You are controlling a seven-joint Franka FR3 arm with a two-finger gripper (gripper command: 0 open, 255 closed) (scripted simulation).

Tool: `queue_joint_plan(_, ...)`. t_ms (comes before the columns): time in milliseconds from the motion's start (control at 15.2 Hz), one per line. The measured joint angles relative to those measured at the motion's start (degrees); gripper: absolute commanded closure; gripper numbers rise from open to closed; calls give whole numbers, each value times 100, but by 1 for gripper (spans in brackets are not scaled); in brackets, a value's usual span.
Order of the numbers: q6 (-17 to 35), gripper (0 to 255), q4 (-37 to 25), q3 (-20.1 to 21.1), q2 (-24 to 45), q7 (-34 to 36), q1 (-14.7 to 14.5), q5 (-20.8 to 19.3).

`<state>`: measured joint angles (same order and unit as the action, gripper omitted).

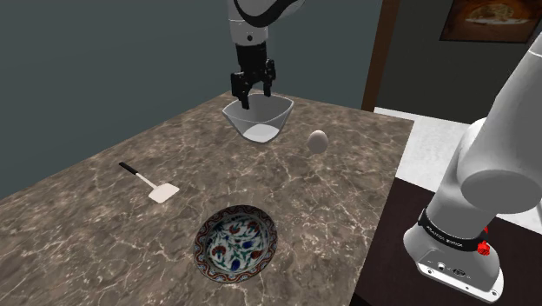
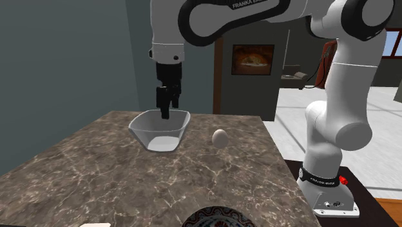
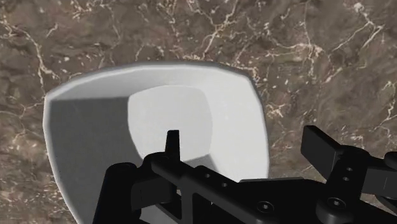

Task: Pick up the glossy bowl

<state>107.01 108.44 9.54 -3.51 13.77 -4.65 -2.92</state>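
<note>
A brown marble counter [image 1: 104, 217] carries a white squarish bowl [image 1: 259, 119], pale egg [image 1: 318, 141], black-handled white spatula [image 1: 152, 184] and floral patterned plate [image 1: 235, 242].

A: List the items on the countertop [image 1: 104, 217].

B: The surface is brown marble with white veins. Item 1: spatula [image 1: 155, 187], white blade, black handle, lying flat toward the shoulder view's left. Item 2: round plate [image 1: 235, 242], red, green and blue floral pattern, near the front edge.

A: Remaining items?

B: Item 3: pale egg [image 1: 318, 141], well apart from the plate. On the wall behind: framed picture [image 2: 252, 59].
</note>
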Motion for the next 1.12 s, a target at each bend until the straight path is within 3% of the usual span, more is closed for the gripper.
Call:
queue_joint_plan(396,-209,0,-1574,140,1406,381,-194,-415)
queue_joint_plan(924,264,0,-1289,133,1603,465,-210,-491)
queue_joint_plan(990,290,255,-1266,134,1607,471,-212,-494)
queue_joint_plan(1122,310,255,-1250,134,1610,476,-213,-495)
